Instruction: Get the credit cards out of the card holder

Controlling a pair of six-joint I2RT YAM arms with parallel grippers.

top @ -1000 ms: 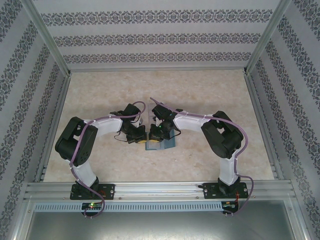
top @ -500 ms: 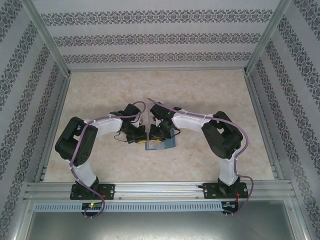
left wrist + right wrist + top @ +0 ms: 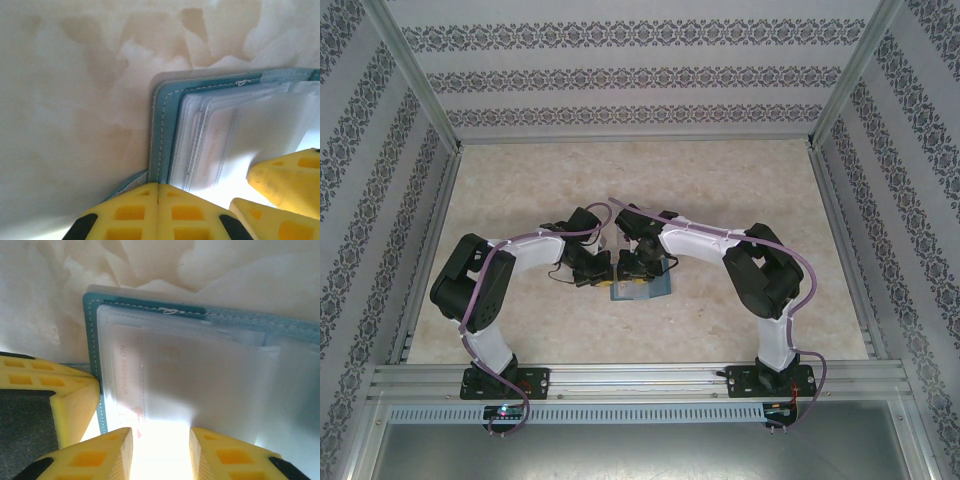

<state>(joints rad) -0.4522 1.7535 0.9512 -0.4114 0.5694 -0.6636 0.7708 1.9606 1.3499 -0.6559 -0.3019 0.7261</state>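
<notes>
Right hand (image 3: 633, 272) edged left, hiding most of card holder (image 3: 659, 288).

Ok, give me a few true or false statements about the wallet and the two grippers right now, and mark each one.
1. The card holder lies open on the table. True.
2. The right gripper has its jaws shut tight. False: they stand apart over the clear sleeves.
3. A pale card with red print sits inside the sleeves. True.
4. The holder's cover is bright red. False: it is teal.
5. The left gripper is far from the holder. False: its tips are at the holder's edge.
</notes>
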